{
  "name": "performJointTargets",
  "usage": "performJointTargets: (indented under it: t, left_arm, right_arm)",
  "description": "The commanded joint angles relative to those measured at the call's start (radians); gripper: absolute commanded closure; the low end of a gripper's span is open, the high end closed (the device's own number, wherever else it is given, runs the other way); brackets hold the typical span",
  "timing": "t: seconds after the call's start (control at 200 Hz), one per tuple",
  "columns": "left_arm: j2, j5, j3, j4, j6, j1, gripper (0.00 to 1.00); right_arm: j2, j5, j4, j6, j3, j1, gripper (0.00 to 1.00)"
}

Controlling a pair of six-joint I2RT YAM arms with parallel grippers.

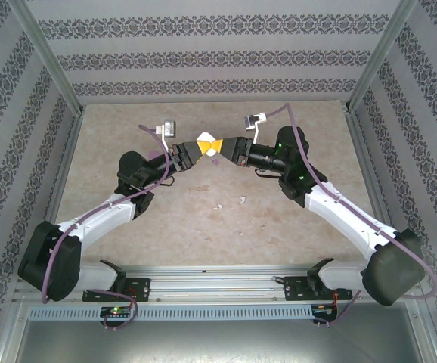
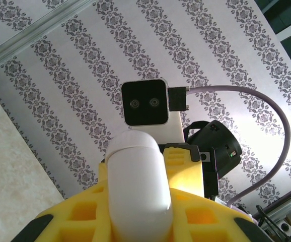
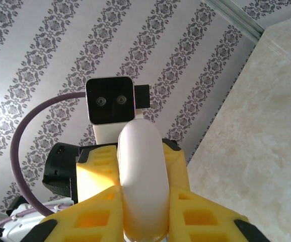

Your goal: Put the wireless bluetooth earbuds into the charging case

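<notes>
The white charging case [image 1: 209,145] hangs above the table's far middle, lid closed, held from both sides. My left gripper [image 1: 200,149] is shut on it; in the left wrist view the case [image 2: 138,186] stands upright between my yellow fingers [image 2: 75,214]. My right gripper [image 1: 219,148] is shut on it from the opposite side, and its yellow pads [image 3: 92,214] press the case [image 3: 143,176]. Two tiny white earbuds [image 1: 219,206] [image 1: 243,200] lie on the table nearer the arm bases. A pale purple spot [image 1: 217,160] lies just below the grippers.
The beige table [image 1: 128,136] is walled by patterned panels [image 1: 211,57] at the back and both sides. A metal rail [image 1: 218,283] with the arm bases runs along the near edge. Each wrist camera [image 2: 144,102] [image 3: 110,101] faces the other closely.
</notes>
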Motion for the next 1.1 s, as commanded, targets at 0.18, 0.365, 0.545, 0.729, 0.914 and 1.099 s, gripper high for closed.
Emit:
performJointTargets:
  t: [0.18, 0.365, 0.545, 0.729, 0.914, 1.099]
  left_arm:
    - [-0.028, 0.011, 0.020, 0.066, 0.008, -0.012, 0.69]
    - [-0.061, 0.002, 0.026, 0.014, 0.034, -0.011, 0.53]
    - [-0.080, -0.004, 0.032, -0.023, 0.045, -0.009, 0.45]
    - [-0.107, 0.001, 0.045, -0.088, 0.072, 0.010, 0.42]
    - [-0.138, 0.058, 0.056, -0.147, 0.095, 0.049, 0.44]
    - [-0.239, 0.133, 0.081, -0.417, 0.271, 0.102, 0.44]
  right_arm:
    - [-0.011, 0.004, 0.060, 0.038, -0.061, -0.015, 0.87]
    - [-0.019, 0.007, 0.070, 0.038, -0.074, -0.017, 0.89]
    - [-0.023, 0.013, 0.072, 0.034, -0.080, -0.017, 0.89]
    - [-0.024, 0.009, 0.040, 0.010, -0.070, -0.017, 0.89]
    - [-0.045, 0.003, -0.056, -0.078, -0.049, -0.019, 0.89]
    - [-0.063, -0.033, -0.300, -0.296, 0.043, -0.023, 0.89]
